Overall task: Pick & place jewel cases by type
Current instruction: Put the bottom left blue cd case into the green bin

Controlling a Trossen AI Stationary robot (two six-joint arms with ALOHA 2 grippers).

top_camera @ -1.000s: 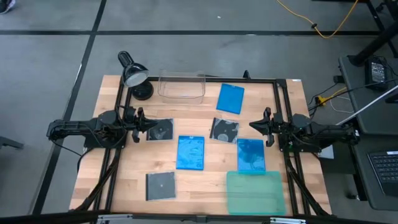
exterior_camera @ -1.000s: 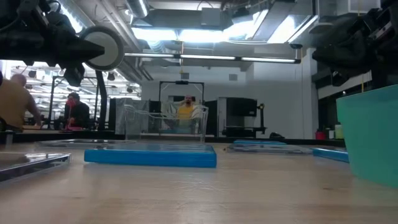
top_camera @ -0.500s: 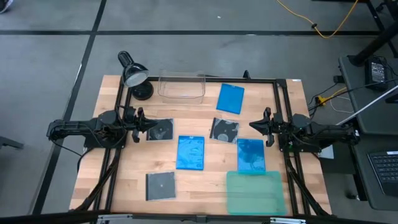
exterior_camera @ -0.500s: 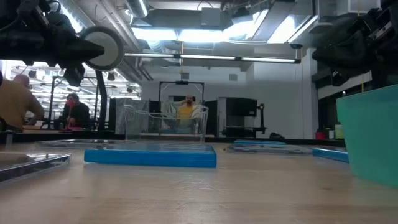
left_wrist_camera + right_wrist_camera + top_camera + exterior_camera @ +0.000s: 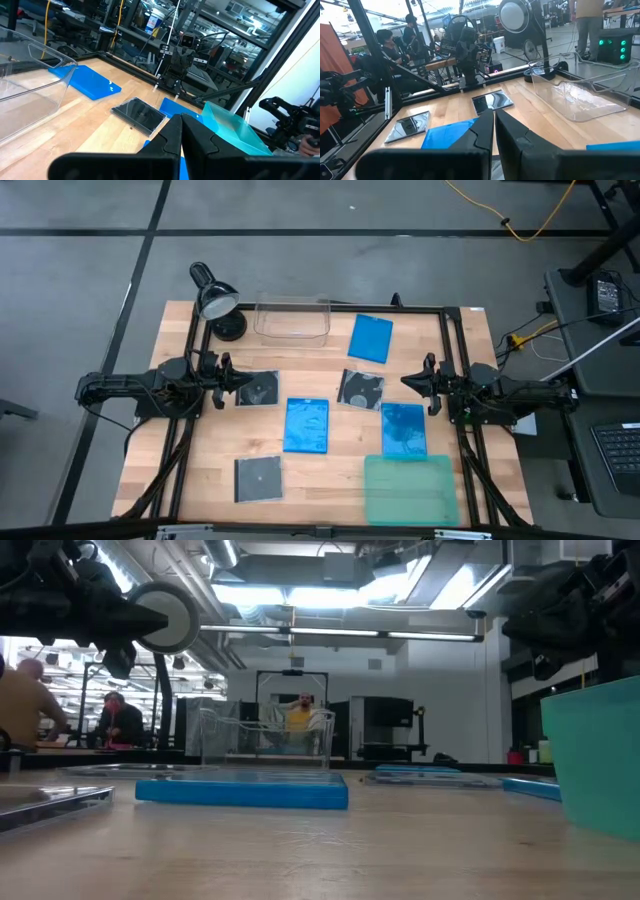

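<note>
Left end effector (image 5: 243,381): at the bench's left edge, above the bench, fingers pressed together, holding nothing; its tips sit over the left edge of a square case.
Desk lamp (image 5: 213,301): far left corner of the bench (image 5: 200,460), head turned toward the middle.
Clear bin (image 5: 292,321): far edge, just beside the lamp, nothing visible inside.
Square case 1 (image 5: 259,389): left side, flat, disc showing, right in front of the left end effector.
Square case 2 (image 5: 258,478): near left, flat, apart from the others.
Blue case 1 (image 5: 307,426): middle of the bench, flat, between the 2 left square cases and the right-hand group.
Square case 3 (image 5: 361,389): right of centre, flat, slightly turned, its corner just beside blue case 3.
Blue case 2 (image 5: 372,338): far side, right of the clear bin, flat, tilted a little.
Blue case 3 (image 5: 403,428): right side, flat, its near edge touching or just meeting the teal tray.
Teal tray (image 5: 410,488): near right corner, nothing inside that can be made out.
Right end effector (image 5: 407,382): at the bench's right edge, above the bench, fingers nearly together with a thin slit, gripping nothing; beside square case 3 and blue case 3.
Room behind: people (image 5: 120,721) seated beyond the bench in the low view.
</note>
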